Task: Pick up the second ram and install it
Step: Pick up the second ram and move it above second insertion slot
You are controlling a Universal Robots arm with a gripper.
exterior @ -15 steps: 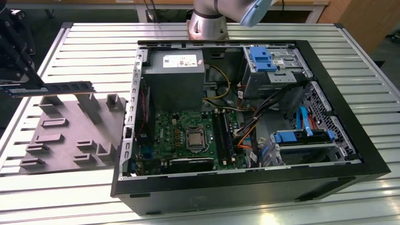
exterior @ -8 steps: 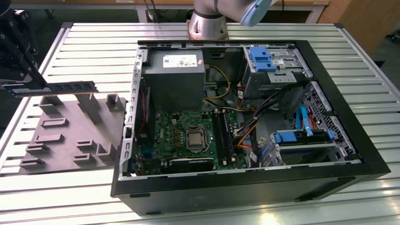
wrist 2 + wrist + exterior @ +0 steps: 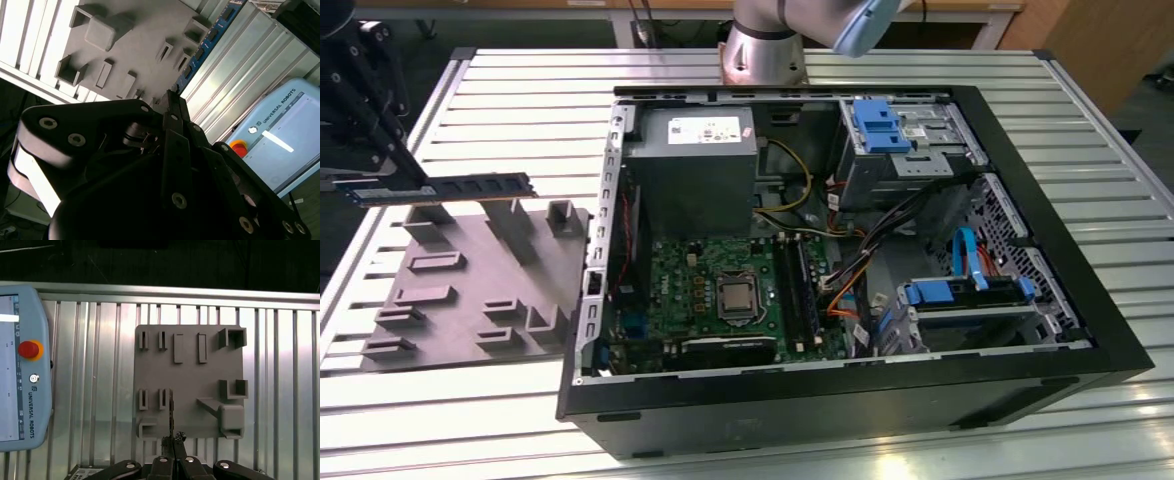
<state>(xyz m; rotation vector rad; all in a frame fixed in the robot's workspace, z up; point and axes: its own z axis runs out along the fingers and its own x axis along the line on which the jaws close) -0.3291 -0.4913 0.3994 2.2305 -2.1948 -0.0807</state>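
Second ram: long, narrow, thin memory board, dark blue with a paler edge.
- Position: in the air over the far edge of the flat grey moulded fixture plate, apart from its slots and posts, at the exterior view's left.
- Attitude: lengthwise level and standing on edge. The first wrist view sees it edge-on as a thin dark line. Judged reason: this keeps the contact edge facing down, ready to meet a slot.

Gripper: black, two-fingered.
- State: fingers closed narrow near the middle of the board, with the board's length reaching out on both sides of them. The clamp shows in both wrist views.
- Judged reason: a grip near the middle leaves the long lower edge free.

Fixture plate, detail: narrow upright pockets that likely held the boards on edge for a straight lift. None visibly holds a board now.

Open black computer case: lies on its side on the ribbed aluminium table, just beside the plate, giving access from above.
- Contents: green motherboard with long black memory slots.
- Whether a slot is already filled cannot be told.

Pale blue teach pendant: lies on the table, well apart from the plate.

Progress, judged: the pick is made, and the install is not yet begun.
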